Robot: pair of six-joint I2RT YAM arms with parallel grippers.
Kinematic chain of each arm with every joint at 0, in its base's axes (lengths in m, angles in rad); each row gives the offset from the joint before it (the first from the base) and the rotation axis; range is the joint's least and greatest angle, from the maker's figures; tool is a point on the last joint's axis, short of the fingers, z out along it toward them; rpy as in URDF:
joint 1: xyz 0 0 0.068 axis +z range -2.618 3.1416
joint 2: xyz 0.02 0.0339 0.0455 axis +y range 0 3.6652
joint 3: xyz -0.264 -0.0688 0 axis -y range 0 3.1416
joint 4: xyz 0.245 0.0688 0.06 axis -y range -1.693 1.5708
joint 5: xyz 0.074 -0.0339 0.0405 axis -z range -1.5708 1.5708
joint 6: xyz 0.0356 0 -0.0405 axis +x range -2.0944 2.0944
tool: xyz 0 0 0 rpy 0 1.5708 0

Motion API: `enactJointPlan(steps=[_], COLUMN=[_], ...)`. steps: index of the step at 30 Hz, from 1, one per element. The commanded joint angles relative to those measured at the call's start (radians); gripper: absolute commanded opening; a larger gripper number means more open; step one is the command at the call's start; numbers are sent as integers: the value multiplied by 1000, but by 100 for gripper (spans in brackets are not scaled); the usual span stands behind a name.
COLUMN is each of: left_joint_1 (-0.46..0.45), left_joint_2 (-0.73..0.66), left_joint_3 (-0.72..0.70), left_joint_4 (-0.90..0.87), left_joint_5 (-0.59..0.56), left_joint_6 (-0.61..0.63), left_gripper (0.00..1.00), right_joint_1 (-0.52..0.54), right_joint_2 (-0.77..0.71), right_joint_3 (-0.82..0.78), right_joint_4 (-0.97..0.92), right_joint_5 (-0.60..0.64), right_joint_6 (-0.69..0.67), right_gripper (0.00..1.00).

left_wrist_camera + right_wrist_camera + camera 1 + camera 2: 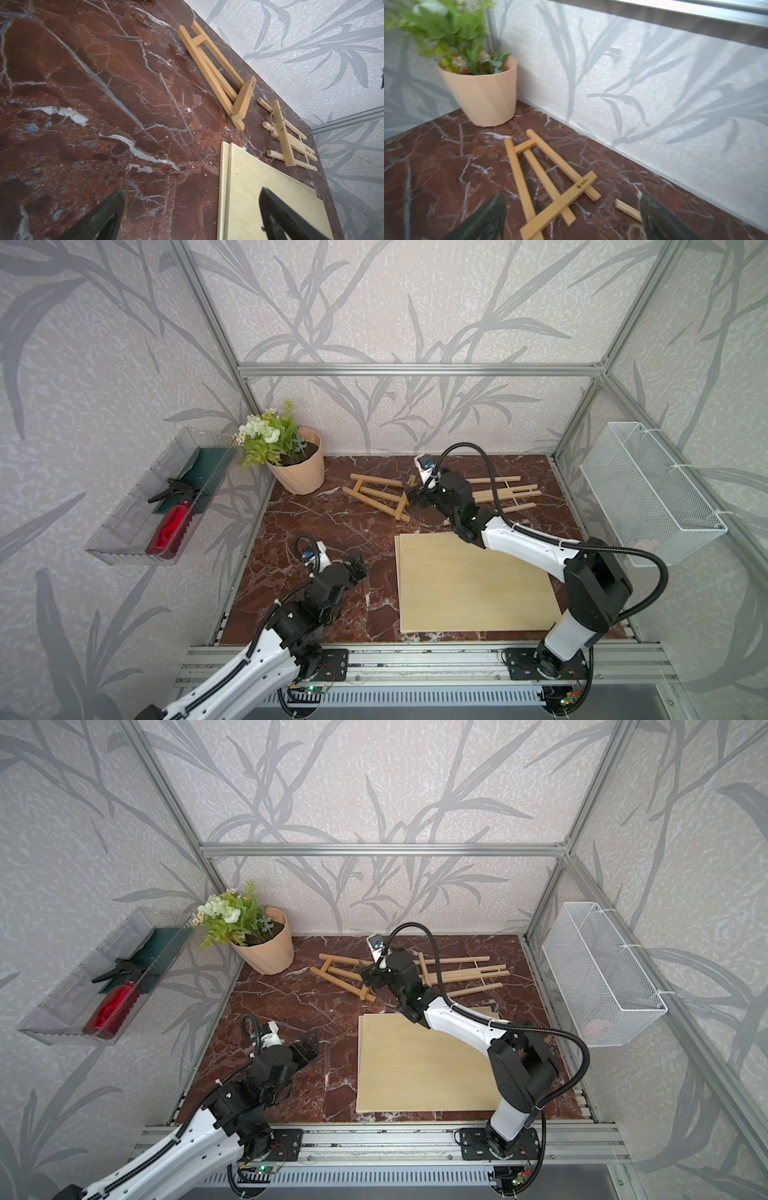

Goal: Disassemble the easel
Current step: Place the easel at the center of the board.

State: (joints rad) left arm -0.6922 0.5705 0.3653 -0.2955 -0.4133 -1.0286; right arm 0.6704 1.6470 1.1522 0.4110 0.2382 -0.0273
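The right gripper [411,497], jaws wide and empty, hangs just over the ledge end of the darker easel [376,494] lying flat at a slant near the back wall [415,414]; the left gripper [359,566], also wide, sits well apart.

Matt wooden easel [560,202], glossy marbled table [316,526]

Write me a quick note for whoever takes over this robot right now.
Left gripper: jaws open, empty, over the bare marble table.
Right gripper: jaws open, empty, above the tan easel.
The tan easel and the lighter wooden easel lie flat near the back wall. Two stacked plywood boards lie in front of them.
Done, it seems: boards off, easels flat.
Left: probably just a check.
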Motion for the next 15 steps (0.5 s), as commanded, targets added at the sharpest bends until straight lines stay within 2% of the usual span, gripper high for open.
enactJointPlan(steps=[1,5,9,12,15], left_joint_1=[-3,29,139,228,269], left_joint_2=[70,187,303,410,465], left_joint_3=[150,363,571,726,801], left_joint_4=[62,3,-6,-55,-48], left_joint_5=[-10,-66,38,67,-9], left_joint_6=[-3,42,159,274,433], left_gripper=[100,100,100,100,99], right_joint_1=[-75,-221,-382,-447,-464], right_joint_2=[-97,-197,-314,-411,-491], right_joint_3=[-84,-214,-391,-500,-537], right_joint_4=[133,56,45,58,-47], right_joint_5=[87,88,46,75,195], right_joint_6=[168,370,532,487,392], right_gripper=[99,99,99,99,99])
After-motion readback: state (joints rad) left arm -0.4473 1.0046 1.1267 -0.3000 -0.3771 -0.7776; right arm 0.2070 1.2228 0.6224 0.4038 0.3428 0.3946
